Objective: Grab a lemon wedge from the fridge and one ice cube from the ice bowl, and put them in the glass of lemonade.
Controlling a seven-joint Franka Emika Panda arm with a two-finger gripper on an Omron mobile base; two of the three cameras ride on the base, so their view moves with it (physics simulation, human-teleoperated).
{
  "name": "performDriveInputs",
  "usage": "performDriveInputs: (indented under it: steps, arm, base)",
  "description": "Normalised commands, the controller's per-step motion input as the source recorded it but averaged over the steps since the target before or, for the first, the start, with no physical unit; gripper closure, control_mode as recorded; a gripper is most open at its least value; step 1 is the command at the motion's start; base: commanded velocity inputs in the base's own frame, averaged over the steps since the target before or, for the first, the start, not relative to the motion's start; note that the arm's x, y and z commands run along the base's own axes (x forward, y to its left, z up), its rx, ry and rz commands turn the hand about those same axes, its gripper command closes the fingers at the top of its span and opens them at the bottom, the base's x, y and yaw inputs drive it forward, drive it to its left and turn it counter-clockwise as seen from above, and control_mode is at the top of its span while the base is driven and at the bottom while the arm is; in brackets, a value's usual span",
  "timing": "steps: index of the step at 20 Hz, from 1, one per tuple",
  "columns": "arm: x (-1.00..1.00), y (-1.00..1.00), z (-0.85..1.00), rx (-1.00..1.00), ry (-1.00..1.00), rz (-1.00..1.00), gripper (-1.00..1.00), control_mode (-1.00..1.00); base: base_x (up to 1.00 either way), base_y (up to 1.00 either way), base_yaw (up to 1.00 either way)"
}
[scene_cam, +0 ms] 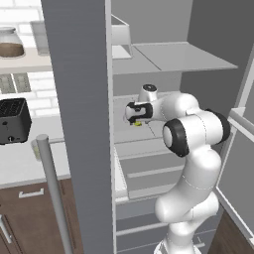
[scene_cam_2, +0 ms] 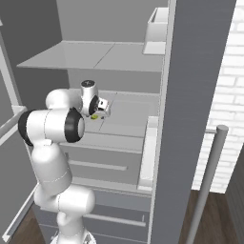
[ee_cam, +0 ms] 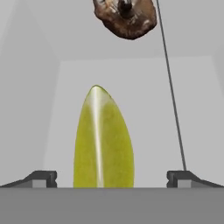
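Observation:
The fridge [scene_cam: 79,99] stands open, and my arm reaches onto its middle shelf [scene_cam_2: 128,112]. The lemon wedge [ee_cam: 103,140], yellow-green and pointed, lies on that shelf between my fingertips. It is a small yellow speck under the hand in both base views: lemon wedge [scene_cam: 138,124], lemon wedge [scene_cam_2: 94,116]. My gripper [ee_cam: 111,179] is open, one fingertip [ee_cam: 41,178] on each side of the wedge with a gap on both sides. A small pale tumbler [scene_cam: 35,149], likely the glass of lemonade, peeks from behind the door handle on the counter. The ice bowl and ice cube are out of view.
A brown lumpy item [ee_cam: 126,17] lies deeper on the shelf beyond the wedge. The open fridge doors [scene_cam_2: 195,95] flank the arm, each with a silver bar handle [scene_cam: 49,183]. A black toaster [scene_cam: 13,120] and a jar of brown stuff [scene_cam: 10,43] are at the left.

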Motion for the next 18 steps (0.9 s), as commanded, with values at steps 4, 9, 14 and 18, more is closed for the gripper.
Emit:
performDriveInputs:
  steps: [4, 9, 14, 18]
  arm:
    - [0.0, 0.01, -0.02, -0.03, 0.0, 0.0, -1.0, -1.0]
    - [-0.01, 0.0, 0.0, -0.04, -0.01, 0.0, -1.0, -1.0]
    - [0.0, 0.01, -0.03, -0.04, -0.02, 0.0, -1.0, -1.0]
    - [0.0, 0.0, -0.18, 0.0, 0.0, 0.0, -1.0, -1.0]
  base:
    - [0.0, 0.0, 0.0]
    - [0.0, 0.0, 0.0]
    - [0.0, 0.0, 0.0]
    - [0.0, 0.0, 0.0]
